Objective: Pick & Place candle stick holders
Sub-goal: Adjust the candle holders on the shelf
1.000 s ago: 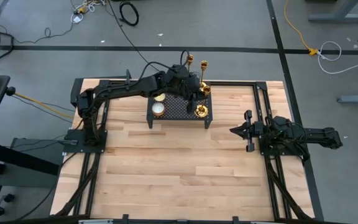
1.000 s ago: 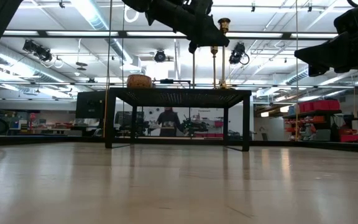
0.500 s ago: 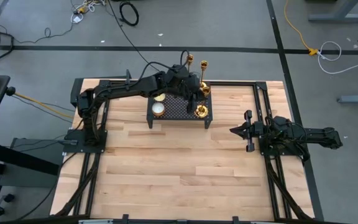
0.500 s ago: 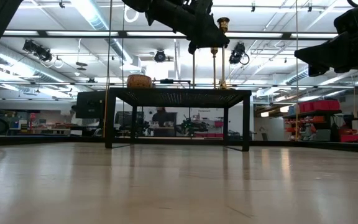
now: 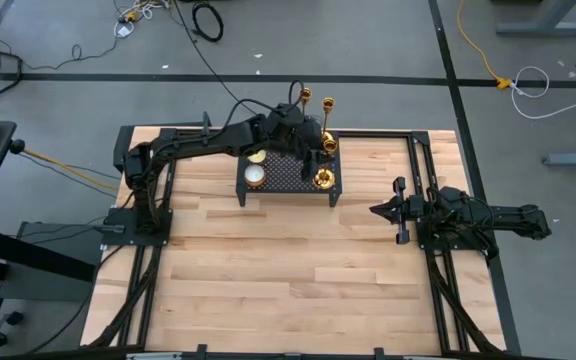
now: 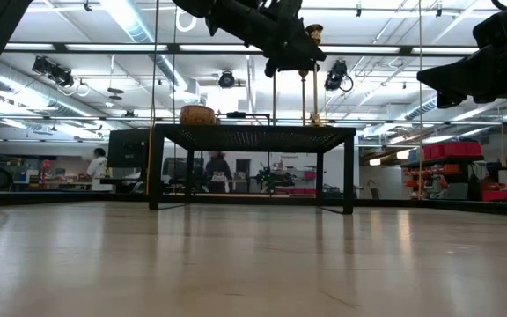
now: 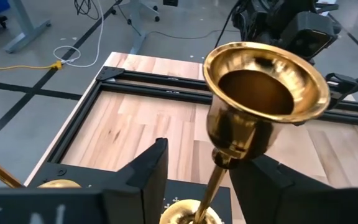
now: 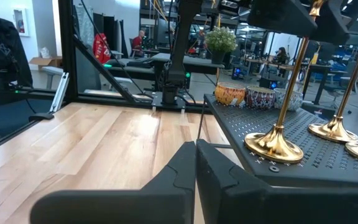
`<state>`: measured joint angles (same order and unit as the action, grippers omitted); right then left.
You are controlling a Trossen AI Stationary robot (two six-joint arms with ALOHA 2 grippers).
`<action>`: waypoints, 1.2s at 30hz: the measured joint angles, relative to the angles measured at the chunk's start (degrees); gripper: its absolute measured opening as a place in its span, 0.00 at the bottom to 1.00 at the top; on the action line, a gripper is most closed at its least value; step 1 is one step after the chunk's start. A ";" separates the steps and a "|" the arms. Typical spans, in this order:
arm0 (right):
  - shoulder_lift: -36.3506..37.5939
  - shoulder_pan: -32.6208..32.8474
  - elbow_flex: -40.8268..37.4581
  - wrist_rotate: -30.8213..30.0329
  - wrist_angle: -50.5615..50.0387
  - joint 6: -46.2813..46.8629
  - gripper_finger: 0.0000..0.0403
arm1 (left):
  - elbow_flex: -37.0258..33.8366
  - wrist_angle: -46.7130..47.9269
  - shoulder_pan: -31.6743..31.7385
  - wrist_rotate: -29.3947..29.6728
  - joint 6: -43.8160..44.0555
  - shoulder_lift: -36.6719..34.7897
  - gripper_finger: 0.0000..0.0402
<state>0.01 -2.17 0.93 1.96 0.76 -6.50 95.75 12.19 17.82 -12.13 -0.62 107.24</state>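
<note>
broadly, the table point(image 5: 288, 270) carries a black rack point(image 5: 289, 176) at its far edge, and all three candlesticks stand upright on the rack's mesh top, so placing looks nearly done. left gripper point(image 7: 197, 180) hangs over the rack with the third candlestick point(image 7: 253, 109) rising between its fingers; the jaws stand partly apart on either side of the stem, apparently not pinching it, which reads as a release. right gripper point(image 5: 388, 210) waits closed and empty near the table's right edge, well apart from the rack.
</note>
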 joint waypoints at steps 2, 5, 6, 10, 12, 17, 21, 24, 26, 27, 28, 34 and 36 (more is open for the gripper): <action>0.00 0.02 -0.02 0.01 0.00 0.00 0.03 | 0.01 0.00 0.00 0.07 0.00 -0.02 0.43; 0.00 0.01 -0.01 0.00 0.00 0.00 0.03 | 0.01 0.00 -0.02 0.05 0.02 -0.02 0.46; 0.00 0.01 -0.01 0.01 0.01 0.00 0.03 | 0.01 0.00 -0.04 0.07 0.02 -0.04 0.48; 0.00 0.00 -0.02 -0.01 0.01 0.00 0.03 | 0.01 0.04 -0.04 1.02 0.04 -0.08 0.56; 0.00 0.00 -0.01 0.00 0.02 0.00 0.03 | 0.01 0.09 -0.04 1.13 0.04 -0.09 0.59; 0.00 0.00 -0.01 0.00 -0.01 0.00 0.03 | -0.01 0.41 -0.04 1.29 -0.17 -0.66 0.63; 0.00 0.01 -0.01 -0.01 0.00 0.00 0.03 | 0.06 1.58 -0.04 2.55 -1.80 -1.18 0.62; 0.00 0.01 0.00 0.00 0.01 0.00 0.03 | 0.04 2.26 -0.04 2.90 -1.78 -1.44 0.62; 0.00 0.00 0.00 0.00 0.02 0.00 0.03 | 0.04 2.79 -0.04 2.91 -2.41 -1.89 0.62; 0.00 0.01 -0.01 0.02 0.02 -0.01 0.03 | 0.08 2.96 -0.04 2.89 -2.78 -2.03 0.62; 0.00 0.02 0.00 0.01 0.01 0.00 0.03 | 0.08 3.73 -0.04 2.91 -3.02 -2.25 0.62; 0.00 0.00 0.00 0.00 0.01 0.00 0.03 | -0.01 6.74 0.31 3.09 -3.52 -3.24 0.62; 0.00 0.00 -0.02 0.02 0.02 0.00 0.03 | 0.04 7.57 0.33 3.13 -3.52 -4.09 0.62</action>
<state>0.01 -2.17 0.91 1.98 0.78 -6.50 95.79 19.76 18.15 -9.00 -4.14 103.15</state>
